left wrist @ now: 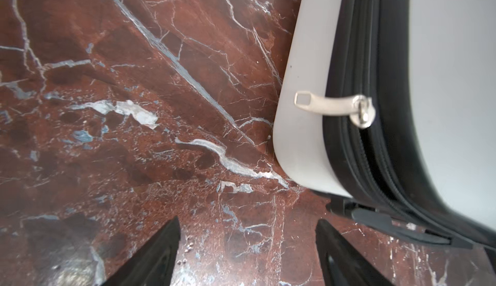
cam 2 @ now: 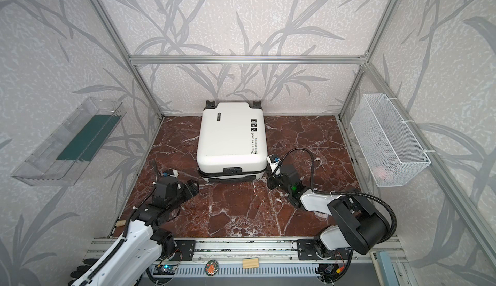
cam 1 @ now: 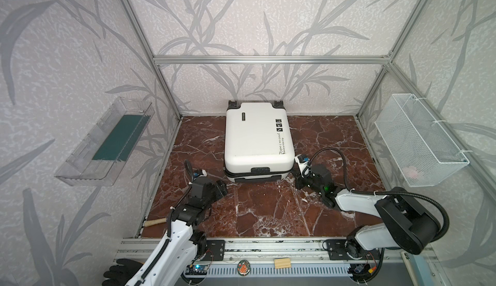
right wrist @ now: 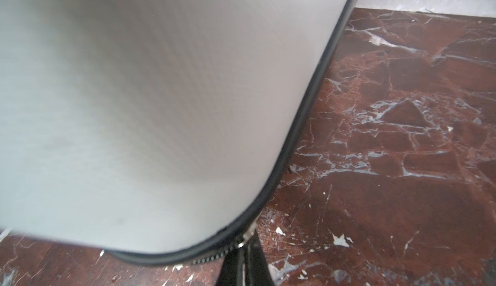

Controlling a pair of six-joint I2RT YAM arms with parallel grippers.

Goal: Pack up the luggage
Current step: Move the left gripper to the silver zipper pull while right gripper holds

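Note:
The luggage (cam 1: 257,137) (cam 2: 230,137), a white hard-shell case with black wheels at its far end, lies flat and closed on the red marble table (cam 1: 268,212). My left gripper (cam 1: 222,188) (left wrist: 248,244) is open just off its near left corner, with only bare marble between the fingers (left wrist: 158,255). A silver zipper pull (left wrist: 322,105) lies across the white shell (left wrist: 300,83) ahead of it, off the black zipper seam. My right gripper (cam 1: 296,180) (right wrist: 244,263) sits at the near right corner, shut on another zipper pull. Its slider (right wrist: 245,237) is on the seam just beyond the fingertips.
A clear bin (cam 1: 107,142) holding a dark green item hangs on the left wall. A white wire basket (cam 1: 418,139) hangs on the right wall. A wooden-handled item (cam 1: 155,222) lies at the table's front left edge. A black glove (cam 1: 120,271) and a wooden block (cam 1: 282,263) lie on the front rail.

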